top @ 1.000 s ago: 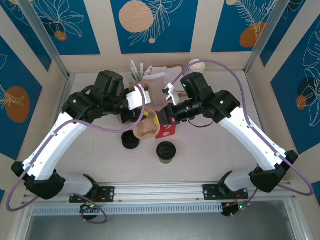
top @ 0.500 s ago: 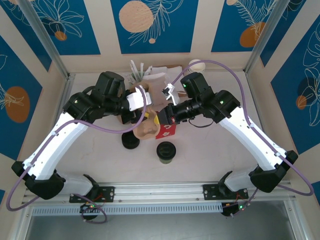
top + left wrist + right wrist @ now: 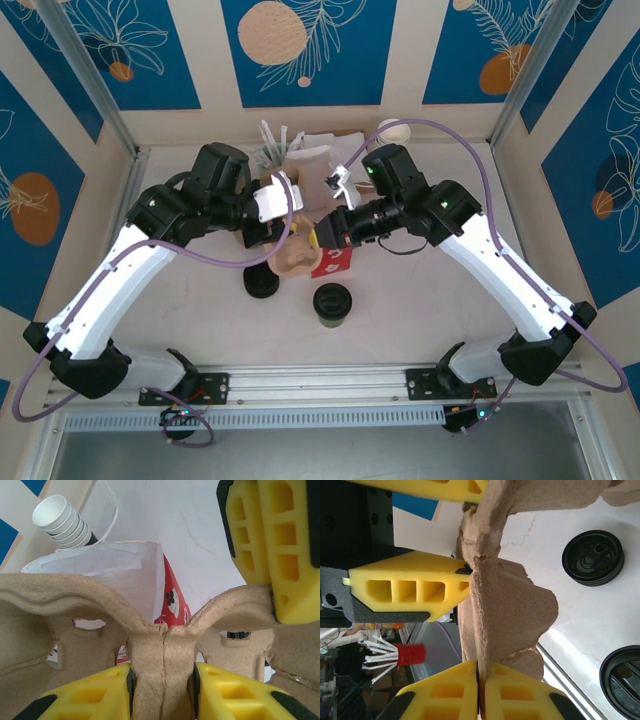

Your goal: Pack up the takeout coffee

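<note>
Takeout coffee (image 3: 333, 303) is seen standing upright on the white table (image 3: 420, 300), with its black lid on, near the front and between the two arms. It is not held by anything. Just behind it, a brown paper cup tray (image 3: 294, 256) is held up next to a red-and-white bag (image 3: 332, 264). The tray's middle ridge is pinched by the left gripper (image 3: 162, 682). Its thin edge is pinched by the right gripper (image 3: 481, 682). A black round puck (image 3: 262, 283) is set left of the coffee. A stack of white cups (image 3: 62, 517) stands upright behind the bag.
</note>
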Available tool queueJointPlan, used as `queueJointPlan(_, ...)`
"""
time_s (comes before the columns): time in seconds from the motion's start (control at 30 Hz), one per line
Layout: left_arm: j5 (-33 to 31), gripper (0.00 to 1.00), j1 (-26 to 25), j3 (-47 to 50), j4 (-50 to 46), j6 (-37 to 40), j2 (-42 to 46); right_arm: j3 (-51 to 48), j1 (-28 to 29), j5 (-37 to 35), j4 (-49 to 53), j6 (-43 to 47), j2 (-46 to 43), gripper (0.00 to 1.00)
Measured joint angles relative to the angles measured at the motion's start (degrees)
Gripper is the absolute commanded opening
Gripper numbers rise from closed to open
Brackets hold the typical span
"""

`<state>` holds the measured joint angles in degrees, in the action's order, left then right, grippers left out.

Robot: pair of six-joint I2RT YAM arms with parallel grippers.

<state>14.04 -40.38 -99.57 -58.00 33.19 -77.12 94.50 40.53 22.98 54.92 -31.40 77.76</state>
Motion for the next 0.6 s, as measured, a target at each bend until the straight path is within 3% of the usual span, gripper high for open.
queueJointPlan(0.1, -0.2, 0.32, 0.0, -1.4, 0.1, -0.5, -0.5, 0.0, -1.9, 0.0, -0.1, 0.2, -1.9, 0.30)
queueJointPlan(0.3, -0.7, 0.33, 0.0, -2.2, 0.1, -1.1, -1.2, 0.0, -7.5, -0.4, 0.1, 1.7, -6.5, 0.42)
queueJointPlan(0.6, -1.2, 0.33, 0.0, -4.5, 0.4, -3.1, -2.6, 0.0, -17.7, -11.6, -0.7, 7.1, -7.2, 0.43)
